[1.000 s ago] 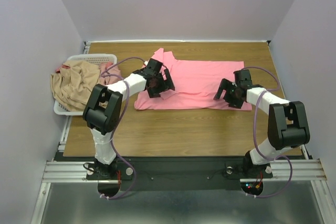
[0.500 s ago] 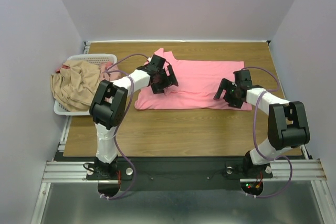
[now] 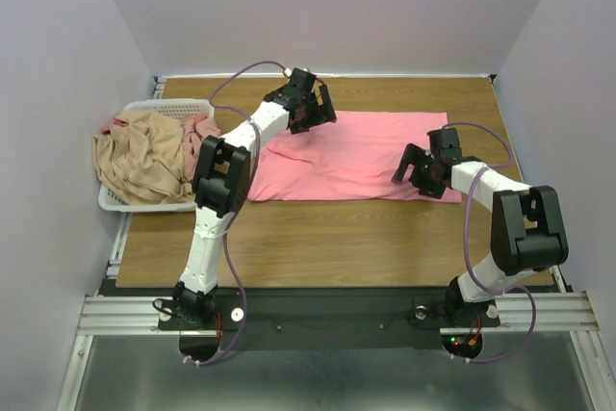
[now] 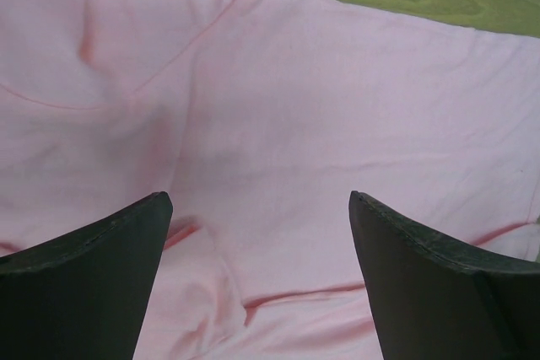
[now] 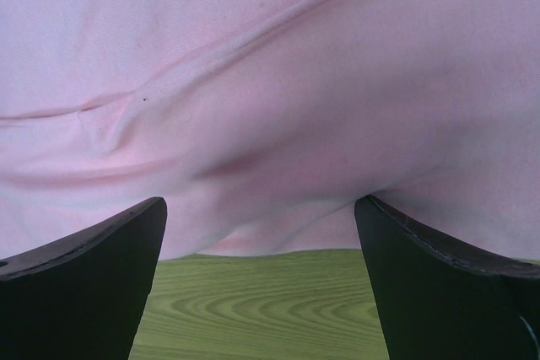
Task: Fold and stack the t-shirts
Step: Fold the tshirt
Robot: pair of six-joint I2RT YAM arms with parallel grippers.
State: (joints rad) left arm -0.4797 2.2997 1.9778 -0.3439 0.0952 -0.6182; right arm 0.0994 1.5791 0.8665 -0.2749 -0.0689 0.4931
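The top view shows three t-shirts. One salmon-pink t-shirt (image 3: 361, 156) lies spread flat on the wooden table (image 3: 337, 238). One tan-beige t-shirt (image 3: 135, 156) and one dusty pink t-shirt (image 3: 199, 129) are bunched in the one white basket (image 3: 159, 105) at the left. The left gripper (image 3: 315, 109) is over the spread shirt's far left corner, and the right gripper (image 3: 417, 168) is over its near right corner.

In the left wrist view, two dark fingers (image 4: 84, 276) stand wide apart above pink cloth and hold nothing.

In the right wrist view, two fingers (image 5: 76, 284) are also wide apart at the shirt's edge, with nothing between them.
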